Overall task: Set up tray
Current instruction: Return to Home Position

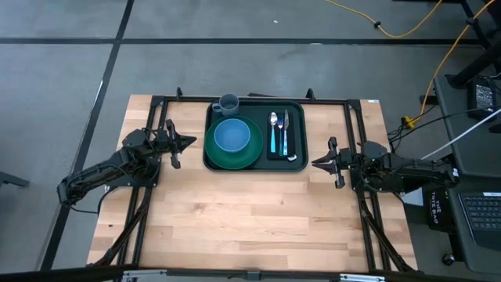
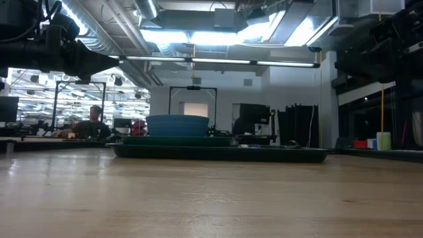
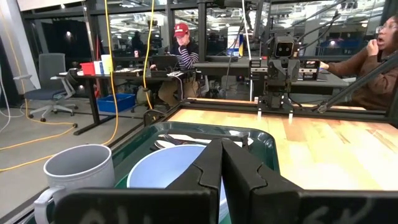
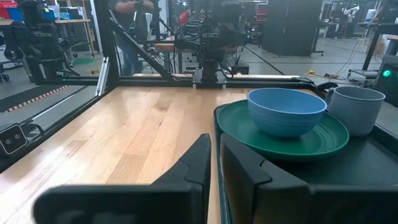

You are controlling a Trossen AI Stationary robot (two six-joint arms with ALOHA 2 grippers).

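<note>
The dark green tray lies flat at the table's far middle. On it rest a round green plate with a blue bowl inside, a grey mug at the far left corner, and a flat black rectangle bearing a spoon and a fork. My left gripper hovers shut just left of the tray, pointing level at it. My right gripper hovers right of the tray, shut but for a thin slit, with nothing between its fingers. The wrist views show the bowl and the plate close ahead.
Black frame rails run along the table's left, right and far sides. Bare wood fills the near half of the table. People sit at desks beyond the table. A laptop stands off the table's right edge.
</note>
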